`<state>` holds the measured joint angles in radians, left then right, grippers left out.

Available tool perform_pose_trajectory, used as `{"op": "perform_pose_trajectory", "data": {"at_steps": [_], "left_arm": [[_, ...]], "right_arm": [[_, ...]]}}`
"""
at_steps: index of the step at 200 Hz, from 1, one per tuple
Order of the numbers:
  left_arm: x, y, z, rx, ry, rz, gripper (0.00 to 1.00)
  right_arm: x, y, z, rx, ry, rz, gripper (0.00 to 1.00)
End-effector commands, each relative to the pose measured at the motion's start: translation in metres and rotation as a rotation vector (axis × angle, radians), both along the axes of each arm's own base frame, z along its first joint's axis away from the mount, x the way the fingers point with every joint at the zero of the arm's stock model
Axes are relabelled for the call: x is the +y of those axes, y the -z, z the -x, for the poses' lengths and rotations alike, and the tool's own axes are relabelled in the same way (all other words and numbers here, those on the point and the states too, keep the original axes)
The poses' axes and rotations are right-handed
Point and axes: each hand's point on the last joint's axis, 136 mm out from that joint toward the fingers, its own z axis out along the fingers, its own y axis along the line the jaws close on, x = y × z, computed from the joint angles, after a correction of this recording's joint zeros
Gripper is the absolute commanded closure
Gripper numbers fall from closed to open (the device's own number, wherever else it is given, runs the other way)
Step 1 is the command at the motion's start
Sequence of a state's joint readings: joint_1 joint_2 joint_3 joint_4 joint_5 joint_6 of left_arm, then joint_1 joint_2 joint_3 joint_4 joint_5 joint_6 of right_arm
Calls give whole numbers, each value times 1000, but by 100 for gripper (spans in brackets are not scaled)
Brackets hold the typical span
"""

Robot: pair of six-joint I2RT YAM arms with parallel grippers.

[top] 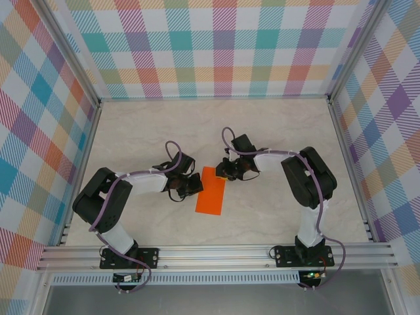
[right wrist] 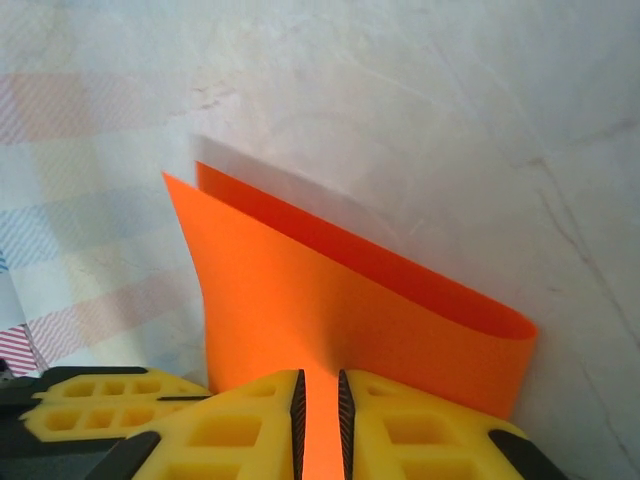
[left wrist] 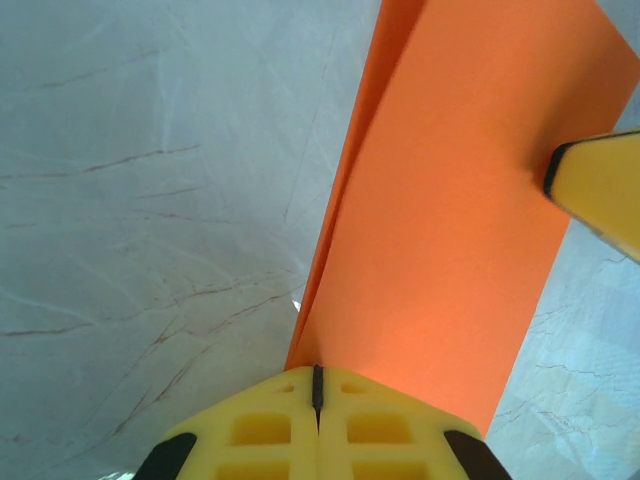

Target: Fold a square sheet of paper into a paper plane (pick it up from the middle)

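Right gripper (right wrist: 320,385) is part open over the far end of the folded orange paper (top: 211,191) lying on the table (top: 282,131) between the arms, while the left gripper (left wrist: 317,378), fingers squeezed together, is touching its side edge, so both should be flattening the crease slowly.

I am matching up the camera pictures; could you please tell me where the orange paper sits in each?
Top external: orange paper just below the picture's centre.
Left wrist: paper right of centre, extending from the left claw at bottom.
Right wrist: paper lower centre, folded over, under the right claw.
Shared landmark: the pale marbled table.
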<state>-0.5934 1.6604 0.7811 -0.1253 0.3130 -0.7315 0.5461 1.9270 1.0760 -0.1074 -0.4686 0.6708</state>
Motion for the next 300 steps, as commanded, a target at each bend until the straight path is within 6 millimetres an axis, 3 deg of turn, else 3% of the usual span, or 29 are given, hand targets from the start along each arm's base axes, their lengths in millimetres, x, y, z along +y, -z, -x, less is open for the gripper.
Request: {"op": "perform_pose_trajectory", "data": {"at_steps": [1,34,112,124,161,183,204,249,291,300], "left_arm": [[49,47,47,170,-7,-235,100],[49,47,48,171,-7,-236,100],[49,46,48,169,-7,-235,100],[49,46,48,171,-7,-233,100],[50,45,48,169,-7,-235,100],[49,45,48,168,-7,-232,100],[49,43,48,165,-10,-229,100],[46,40,48,164,-16,-205,100],[39,29,49,161,-35,-146,100],[32,23,42,130,-37,-110,100]], "right_arm": [[-2,-29,-16,-61,2,-33,80],[-5,-19,-23,-41,20,-34,80],[-18,31,-18,71,70,77,80],[-13,25,-19,73,58,53,80],[-5,-24,-33,-13,47,-30,79],[-5,-31,-39,-38,51,-49,79],[-6,-21,-40,-33,52,-40,79],[-15,18,-32,22,75,40,80],[-14,35,-21,30,31,155,79],[-12,36,-17,25,9,181,79]]}}
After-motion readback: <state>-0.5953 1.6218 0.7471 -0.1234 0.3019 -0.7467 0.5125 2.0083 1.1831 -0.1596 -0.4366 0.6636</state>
